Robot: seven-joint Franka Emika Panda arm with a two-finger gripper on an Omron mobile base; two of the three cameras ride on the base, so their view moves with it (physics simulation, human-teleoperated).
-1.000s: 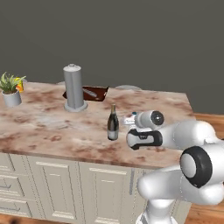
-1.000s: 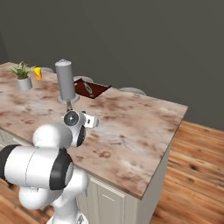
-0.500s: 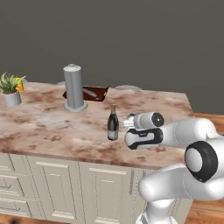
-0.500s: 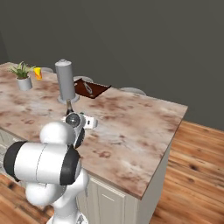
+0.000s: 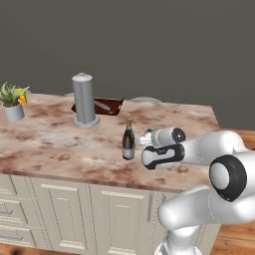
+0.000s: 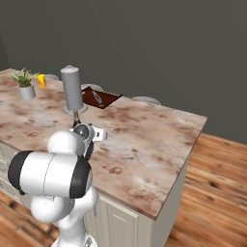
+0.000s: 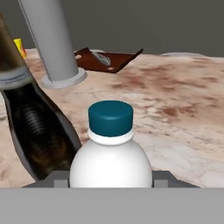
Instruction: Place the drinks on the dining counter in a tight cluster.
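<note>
Dining counter (image 5: 60, 149): beige marble island. Wine bottle (image 5: 128, 141) stands upright mid-counter. Water bottle (image 7: 110, 148), blue cap up, sits clamped in the gripper (image 5: 147, 142), long axis vertical, just beside the wine bottle on its right in the left base view. Yellow-amber cup (image 6: 42, 80) is well apart, by the potted plant (image 6: 25, 83).

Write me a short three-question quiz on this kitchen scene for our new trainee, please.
1. True or false: the wine bottle stands upright on the dining counter.
2. What colour is the water bottle cap?
3. Beside which object does the brown tray lie? A) potted plant B) grey cylinder

Key: 1 true; 2 blue; 3 B.
</note>
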